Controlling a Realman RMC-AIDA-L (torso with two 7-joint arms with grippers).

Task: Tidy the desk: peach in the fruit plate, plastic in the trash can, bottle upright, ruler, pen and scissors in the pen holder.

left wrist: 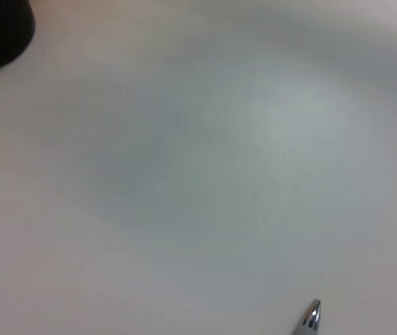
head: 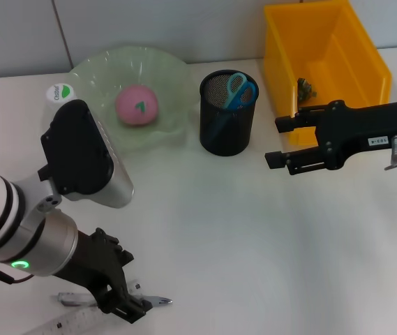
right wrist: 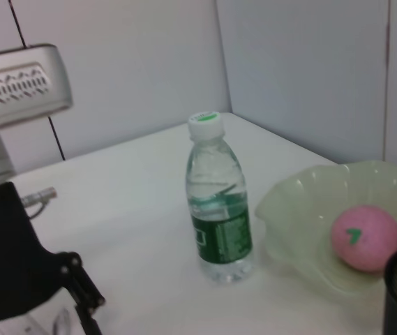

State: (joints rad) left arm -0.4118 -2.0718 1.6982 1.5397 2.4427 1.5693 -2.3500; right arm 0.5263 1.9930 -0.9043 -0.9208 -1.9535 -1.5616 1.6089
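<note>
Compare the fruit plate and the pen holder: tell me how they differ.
The fruit plate is pale green, translucent, wide and shallow with a wavy rim; the pen holder is black mesh, narrow and tall. The fruit plate holds the pink peach; the pen holder holds the blue-handled scissors. The fruit plate sits farther to the robot's left, the pen holder beside it toward the yellow bin. Both stand on the white desk, open at the top.

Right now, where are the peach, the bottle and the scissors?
peach [head: 137,105], head view, middle of its pink skin.
bottle [right wrist: 219,230], right wrist view, green label.
scissors [head: 238,89], head view, blue handle loops.
</note>
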